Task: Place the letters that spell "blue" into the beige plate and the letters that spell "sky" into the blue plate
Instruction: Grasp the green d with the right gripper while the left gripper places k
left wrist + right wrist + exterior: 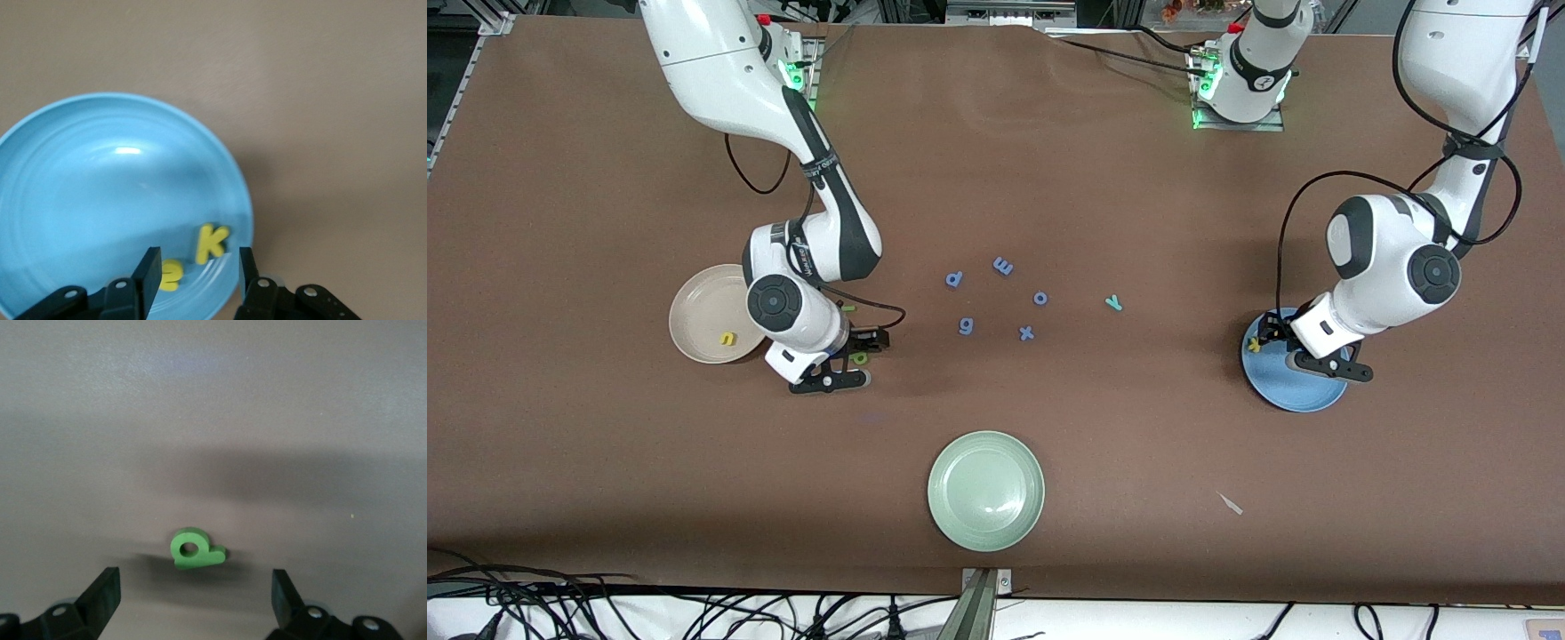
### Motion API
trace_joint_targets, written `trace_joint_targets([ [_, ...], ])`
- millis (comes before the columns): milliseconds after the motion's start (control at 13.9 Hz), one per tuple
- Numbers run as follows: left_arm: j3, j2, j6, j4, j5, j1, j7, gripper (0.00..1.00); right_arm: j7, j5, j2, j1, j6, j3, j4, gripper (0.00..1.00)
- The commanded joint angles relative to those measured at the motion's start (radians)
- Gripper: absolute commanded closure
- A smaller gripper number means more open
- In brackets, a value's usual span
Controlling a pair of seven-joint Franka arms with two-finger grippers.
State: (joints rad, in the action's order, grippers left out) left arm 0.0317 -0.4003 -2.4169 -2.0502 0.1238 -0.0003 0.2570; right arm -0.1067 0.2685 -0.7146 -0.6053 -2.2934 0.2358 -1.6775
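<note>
Three plates are seen on the brown table (605,498): a beige plate (698,324) at mid-left of the front view, a blue plate (1303,391) at mid-right, and a pale green plate (985,491) low in the centre.

A yellow u (728,339) is seen lying in the beige plate. Just beside that plate, the right gripper (852,366) is held low over the table, its jaws spread wide apart around nothing. A green b (195,549) is shown flat on the table between those jaws in the right wrist view, touched by neither finger. A thin green bar (848,308) is glimpsed beside the right arm's wrist.

The left gripper (199,277) is placed over the blue plate, its jaws partly apart and clamped on nothing. In the left wrist view a yellow k (212,241) is seen lying in the plate near its rim, and a second yellow letter (170,276), half hidden by a finger, lies next to it; its shape cannot be told.

A teal y (1113,303) is found on the bare table at centre-right of the front view, between the blue-violet letters (1003,265) and the blue plate. Those five blue-violet letters are scattered in the middle of the frame.
</note>
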Motion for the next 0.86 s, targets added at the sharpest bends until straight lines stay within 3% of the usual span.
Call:
trace_joint_targets([
  [0, -0.004, 0.061, 0.013, -0.021, -0.003, -0.12, -0.095, 0.46, -0.001, 0.018, -0.029, -0.005, -0.015, 0.007, 0.03, 0.01],
  [144, -0.004, 0.063, 0.013, -0.024, 0.011, -0.237, -0.278, 0.44, -0.005, 0.018, -0.036, -0.008, -0.035, 0.007, 0.029, 0.02],
  [432, 0.002, 0.011, -0.022, -0.015, 0.103, -0.403, -0.453, 0.41, -0.005, 0.018, -0.043, -0.011, -0.037, 0.007, 0.028, 0.3],
  [793, 0.002, -0.055, -0.074, -0.022, 0.132, -0.446, -0.456, 0.47, -0.007, 0.02, -0.051, -0.011, -0.038, 0.007, 0.03, 0.67],
])
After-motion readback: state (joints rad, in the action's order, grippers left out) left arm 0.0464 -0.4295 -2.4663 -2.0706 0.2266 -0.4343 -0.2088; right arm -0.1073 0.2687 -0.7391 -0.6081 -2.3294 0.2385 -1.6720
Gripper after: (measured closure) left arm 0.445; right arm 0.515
